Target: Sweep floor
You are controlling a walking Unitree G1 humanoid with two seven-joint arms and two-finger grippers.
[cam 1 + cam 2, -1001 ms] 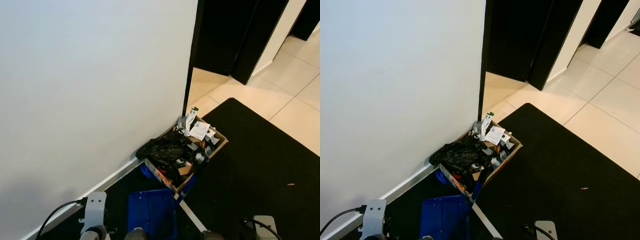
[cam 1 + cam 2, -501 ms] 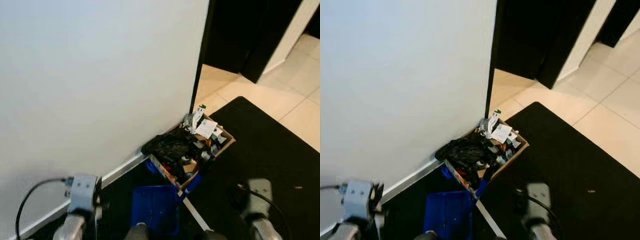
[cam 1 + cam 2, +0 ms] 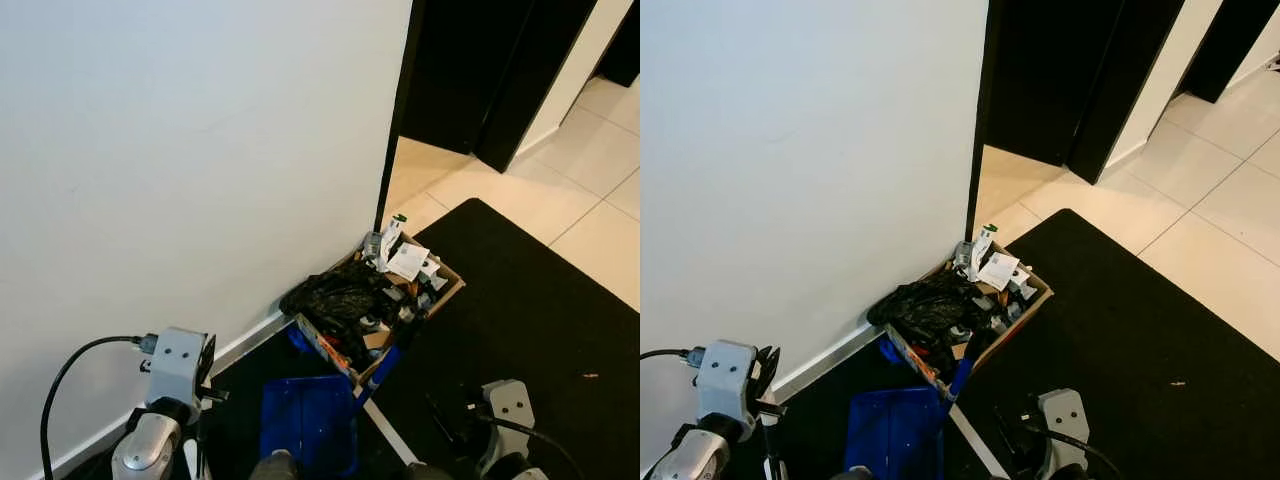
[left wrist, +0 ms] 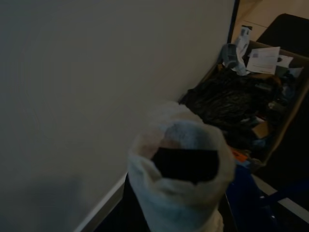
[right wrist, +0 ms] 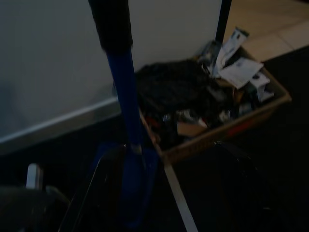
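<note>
Cardboard box (image 3: 440, 300), matt brown; crumpled glossy black plastic bag (image 3: 335, 295) inside. Blue plastic dustpan (image 3: 305, 425), smooth. Black mat (image 3: 540, 330), matt, fibrous. Floor tiles (image 3: 600, 150), glossy.

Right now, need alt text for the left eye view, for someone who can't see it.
A cardboard box of trash, with a black plastic bag on top, sits on a black mat against a white wall. A blue dustpan lies just before it, with both silver arms at the frame's bottom.

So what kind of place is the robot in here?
Probably a hallway or entryway in a home: a black floor mat on pale floor tiles, a dark doorway, and a cardboard box of rubbish against the white wall.
</note>
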